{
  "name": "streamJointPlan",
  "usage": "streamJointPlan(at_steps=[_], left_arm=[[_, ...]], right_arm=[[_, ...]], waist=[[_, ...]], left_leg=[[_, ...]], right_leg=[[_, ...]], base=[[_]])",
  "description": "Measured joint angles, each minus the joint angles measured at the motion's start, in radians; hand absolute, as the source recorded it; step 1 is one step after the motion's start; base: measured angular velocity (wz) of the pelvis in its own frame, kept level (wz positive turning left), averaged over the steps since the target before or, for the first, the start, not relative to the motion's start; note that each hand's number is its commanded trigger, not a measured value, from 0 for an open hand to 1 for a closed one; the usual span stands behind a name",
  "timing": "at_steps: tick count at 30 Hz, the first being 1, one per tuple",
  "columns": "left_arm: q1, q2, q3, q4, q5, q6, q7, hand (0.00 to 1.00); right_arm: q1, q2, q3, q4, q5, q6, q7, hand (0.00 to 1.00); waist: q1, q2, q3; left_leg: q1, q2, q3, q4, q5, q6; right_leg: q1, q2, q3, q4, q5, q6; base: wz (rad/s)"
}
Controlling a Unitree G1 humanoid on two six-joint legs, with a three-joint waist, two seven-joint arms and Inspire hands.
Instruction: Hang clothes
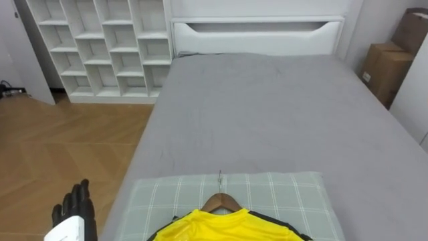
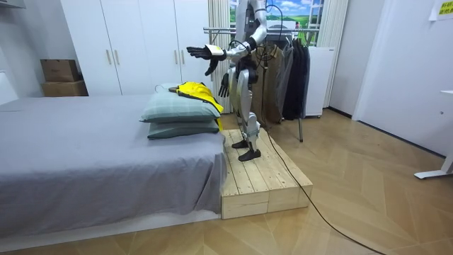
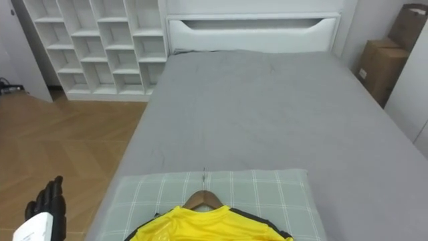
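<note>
Shirt, yellow with dark trim, lies at the near edge of the eye views on a wooden hanger. The hanger's metal hook points away from the robot. Both rest on a checked pillow at the near end of the bed, and neither robot hand touches them. The left robot hand is at the lower left, off the bed's side and above the floor. Its dark fingers are apart, stretched forward and holding nothing. In the room view this arm is raised to about chest height and reaches out level toward the bed. The right robot hand hangs low by the hip, and it is too small to tell whether it is apart or together. The robot stands upright on a wooden platform set against the bed's end, with a rack of dark clothes just behind it. Beyond the pillow the grey bed runs bare to a white headboard. A wide strip of floor lies open along its left edge. Farther off, a white shelf stands at the far left and cardboard boxes at the far right.
</note>
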Motion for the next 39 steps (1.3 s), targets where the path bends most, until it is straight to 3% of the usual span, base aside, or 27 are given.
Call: streamJointPlan(at_steps=[10, 18, 21, 30, 39], left_arm=[[-0.001, 0.0, -0.013, 0.001, 0.077, 0.051, -0.043, 0.0], [-0.025, 0.001, -0.022, 0.077, 0.077, 0.061, -0.074, 0.0], [-0.059, 0.001, -0.036, 0.13, 0.077, 0.065, -0.091, 0.0], [-0.101, 0.001, -0.041, 0.223, 0.107, 0.068, -0.108, 0.0], [-0.125, 0.001, -0.041, 0.247, 0.108, 0.07, -0.109, 0.0]], right_arm=[[-0.001, -0.006, 0.002, -0.002, 0.004, 0.004, 0.011, 0.0], [0.003, -0.007, 0.001, -0.013, 0.026, 0.004, 0.009, 0.0], [0.01, -0.012, 0.0, -0.014, 0.046, 0.004, 0.011, 0.0], [0.01, -0.015, -0.039, -0.018, 0.034, 0.003, 0.016, 0.0], [0.018, -0.021, -0.058, -0.005, 0.034, 0.003, 0.011, 0.0]], waist=[[-0.002, 0.0, -0.0002], [-0.023, 0.004, 0.0049], [-0.034, 0.009, 0.008], [-0.083, 0.013, 0.0068], [-0.084, 0.009, 0.008]], left_leg=[[-0.007, 0.001, 0.01, -0.004, 0.0, 0.0], [0.009, 0.009, 0.023, -0.014, 0.0, 0.0], [0.01, 0.01, 0.029, -0.013, -0.001, 0.0], [0.009, 0.012, 0.043, -0.013, 0.0, 0.0], [0.006, 0.014, 0.058, -0.014, 0.0, 0.0]], right_leg=[[-0.013, 0.003, 0.023, 0.002, 0.0, -0.001], [0.003, 0.003, 0.03, 0.003, 0.0, 0.0], [0.003, 0.003, 0.037, 0.005, 0.0, 0.0], [-0.019, 0.006, 0.055, 0.015, 0.0, 0.0], [-0.035, 0.007, 0.071, 0.024, 0.0, 0.0]], base=[[-0.03], [-0.04], [-0.05], [-0.05], [-0.05]])
